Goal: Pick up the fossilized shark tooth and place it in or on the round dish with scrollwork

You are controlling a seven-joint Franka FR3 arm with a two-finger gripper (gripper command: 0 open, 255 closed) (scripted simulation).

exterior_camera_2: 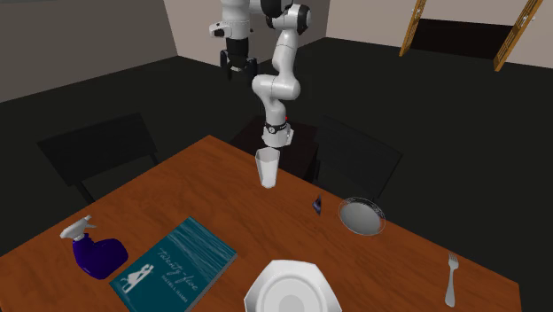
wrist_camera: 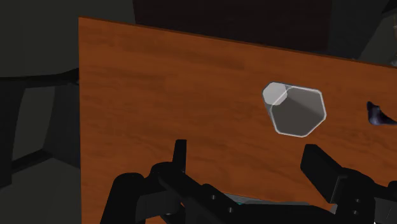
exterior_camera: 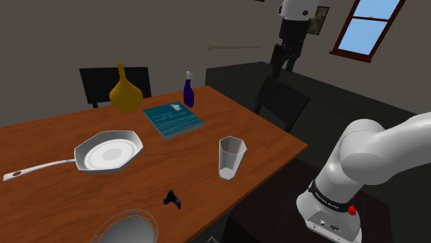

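Gripper (wrist_camera: 247, 151) hangs high above the glass (wrist_camera: 294, 109), on the stand side of it. Fingers (wrist_camera: 180, 153) are spread wide with nothing between them. Step in hand, my call: approach, grasp not yet begun.

The glass stands upright on the table (exterior_camera: 262, 138), close to the edge nearest the stand. Tooth (exterior_camera: 173, 199) lies past the glass along that same edge: small, dark, flat on the wood, touching nothing. Dish (exterior_camera_2: 362, 215) sits beyond the tooth from the glass, near it but apart, and right at the table edge.

Next move, as I judge it: I shift sideways past the glass, drop over the tooth, set the fingers across its narrow width, and close. The tooth is low and thin, so the tips must get almost to the wood. After that it's a short carry away from the glass to the dish.

There's bare wood all round the tooth. The glass is the only tall thing near my path, so I pass above it or keep wide. The edge is close to both tooth and dish, and a nudge could push the tooth off.

Farther from the glass are the book (exterior_camera: 173, 121), frying pan, fork (exterior_camera_2: 452, 276), bottle (exterior_camera: 188, 91) and vase (exterior_camera: 124, 96), all well off the route. A dark chair (exterior_camera: 280, 103) stands off the table beside the glass.
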